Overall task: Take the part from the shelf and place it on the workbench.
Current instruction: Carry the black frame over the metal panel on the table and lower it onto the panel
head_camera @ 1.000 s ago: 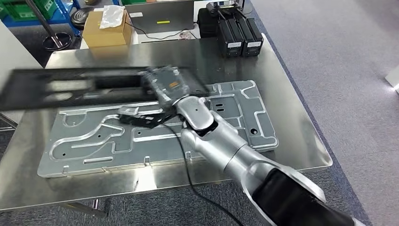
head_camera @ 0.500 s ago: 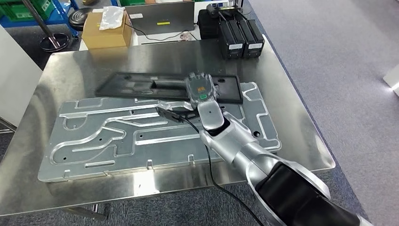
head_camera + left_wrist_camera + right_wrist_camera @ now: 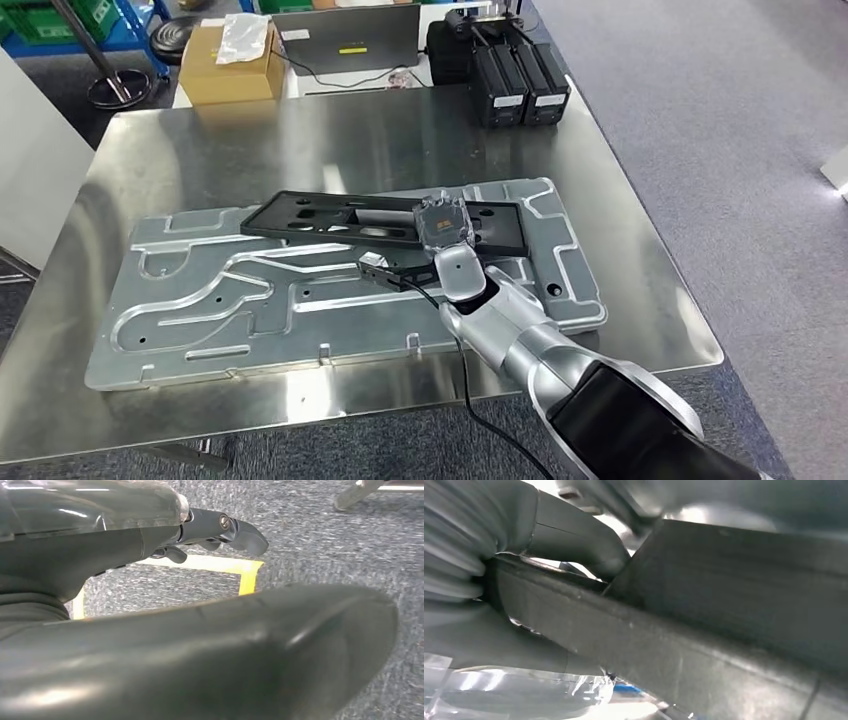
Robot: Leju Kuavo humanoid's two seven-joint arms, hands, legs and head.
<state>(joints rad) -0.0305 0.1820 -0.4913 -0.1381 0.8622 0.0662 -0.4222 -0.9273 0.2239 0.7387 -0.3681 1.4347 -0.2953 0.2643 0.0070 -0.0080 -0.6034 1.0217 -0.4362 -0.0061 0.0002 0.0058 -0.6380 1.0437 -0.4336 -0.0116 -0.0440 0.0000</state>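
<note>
1. Right hand (image 3: pixel 441 224), middle of the head view, grips the near edge of the black part (image 3: pixel 385 220); in the right wrist view the thumb (image 3: pixel 574 535) and fingers clamp its rim.
2. Black part lies across the upper edge of the grey metal plate (image 3: pixel 250 300) on the steel workbench (image 3: pixel 300 140).
3. Left hand (image 3: pixel 215 530) hangs over grey carpet, fingers loosely curled, holding nothing.
4. Cardboard box (image 3: pixel 228 62) sits upper left.
</note>
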